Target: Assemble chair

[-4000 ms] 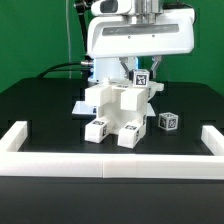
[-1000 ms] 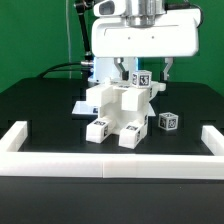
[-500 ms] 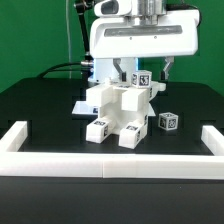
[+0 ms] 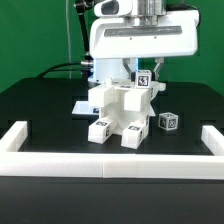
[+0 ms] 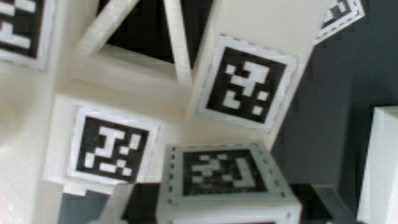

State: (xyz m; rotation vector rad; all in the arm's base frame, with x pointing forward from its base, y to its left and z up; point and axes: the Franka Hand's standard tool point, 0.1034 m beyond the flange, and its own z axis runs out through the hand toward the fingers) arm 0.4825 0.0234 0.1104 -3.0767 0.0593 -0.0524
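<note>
The gripper (image 4: 144, 72) hangs straight over the chair (image 4: 118, 108), its jaws down either side of the top block (image 4: 143, 79) and very close to it; whether they clamp it or only flank it I cannot tell. Tags on several of the chair's parts (image 5: 246, 85) fill the wrist view. A loose cube (image 4: 167, 121) sits on the worktop (image 4: 50, 110) below the gripper, toward the exterior view's right.

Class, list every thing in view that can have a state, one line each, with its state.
chair: partly built, lying on the table.
small tagged block: loose, lying apart from the chair.
gripper: jaws either side of the chair's top; grip unclear.
</note>
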